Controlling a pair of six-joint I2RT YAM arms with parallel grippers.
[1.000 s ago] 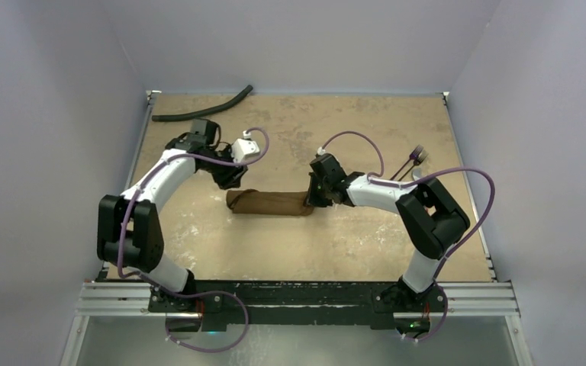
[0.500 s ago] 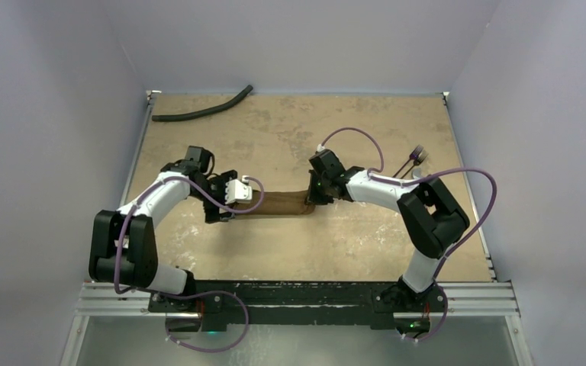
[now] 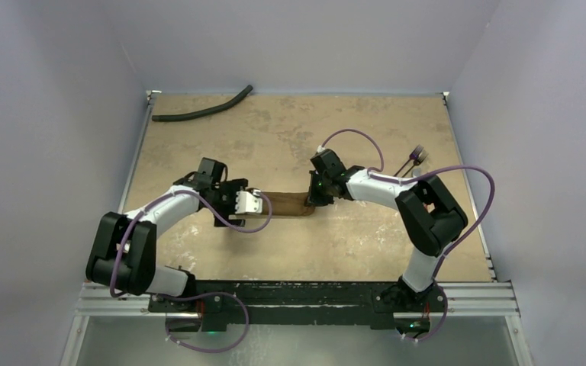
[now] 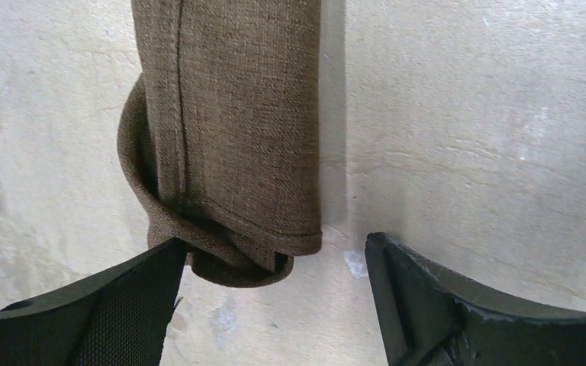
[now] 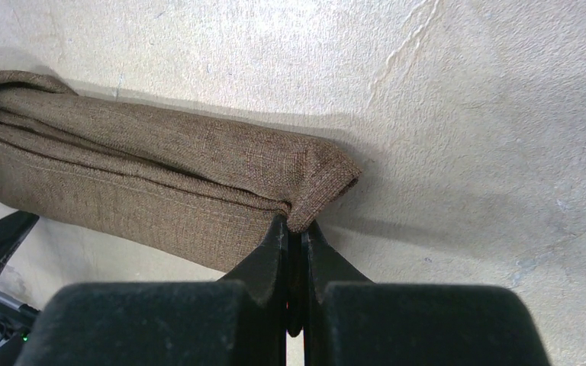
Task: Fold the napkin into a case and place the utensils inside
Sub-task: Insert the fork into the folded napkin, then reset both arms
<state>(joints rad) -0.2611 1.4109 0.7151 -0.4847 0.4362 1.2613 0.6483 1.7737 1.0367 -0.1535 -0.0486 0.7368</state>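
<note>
Since the earlier frames the left arm [image 3: 164,210] has swung toward the near side, bringing the left hand [image 3: 259,204] to the left end of the napkin [image 3: 286,203]; the right arm [image 3: 378,189] has hardly shifted.

Top view: the napkin lies as a narrow, matte brown roll at the middle of the table [image 3: 351,244], between the two hands. The right hand [image 3: 314,198] covers its right end. The utensils [image 3: 413,160], slim and dark, lie close together at the far right, partly behind the right arm; their number cannot be told. A black curved hose [image 3: 202,109] lies near the far left corner.

Left wrist view: coarse woven cloth with a stitched hem is folded flat over a rounded inner roll, its upper part cut off by the frame. Two black fingers [image 4: 114,320] stand wide apart on either side of the napkin's end, gripping nothing; whether the left one touches the roll cannot be told.

Right wrist view: the jaws are clamped together on a folded corner of the napkin. The cloth runs off the left edge over the mottled beige table.
</note>
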